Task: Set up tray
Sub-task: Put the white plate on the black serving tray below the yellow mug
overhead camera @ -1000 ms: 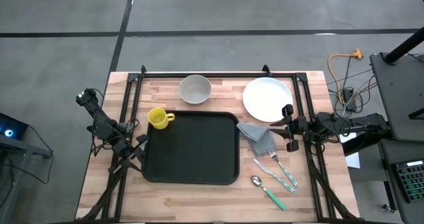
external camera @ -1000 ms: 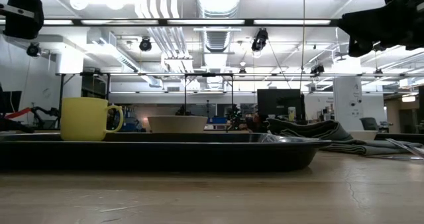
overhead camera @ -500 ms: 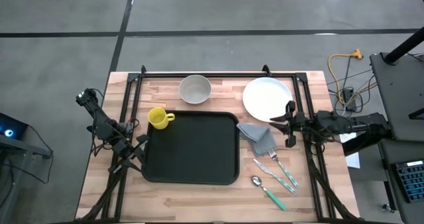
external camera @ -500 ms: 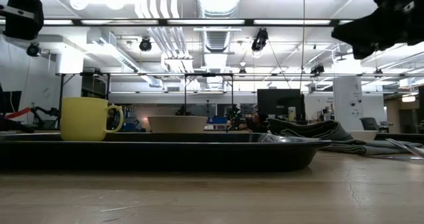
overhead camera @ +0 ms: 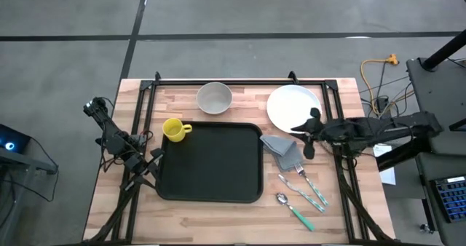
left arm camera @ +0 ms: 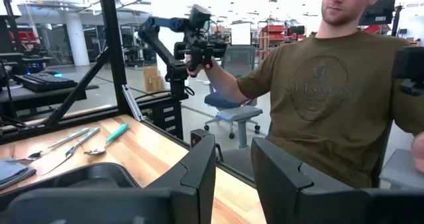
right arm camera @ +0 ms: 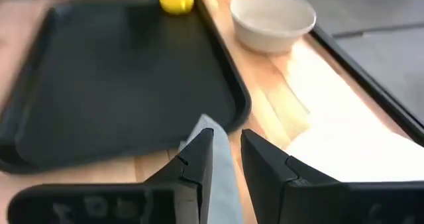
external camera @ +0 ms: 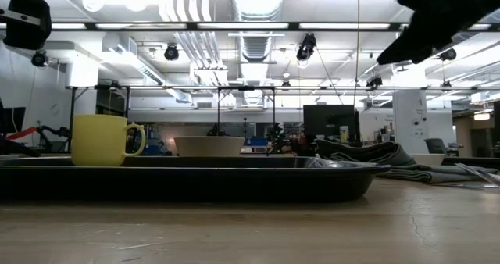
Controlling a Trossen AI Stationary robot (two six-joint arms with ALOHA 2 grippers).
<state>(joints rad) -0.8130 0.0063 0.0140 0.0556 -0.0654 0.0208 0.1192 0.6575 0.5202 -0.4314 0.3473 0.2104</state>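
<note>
Right claw hovers by plate; tray holds yellow mug.

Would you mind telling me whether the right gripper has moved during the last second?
Yes. The right gripper has shifted left, toward the tray, above the napkin beside the plate.

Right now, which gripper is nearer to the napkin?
Right. The right gripper hovers at the napkin's far right edge; the left gripper waits beyond the tray, at its left rim.
</note>
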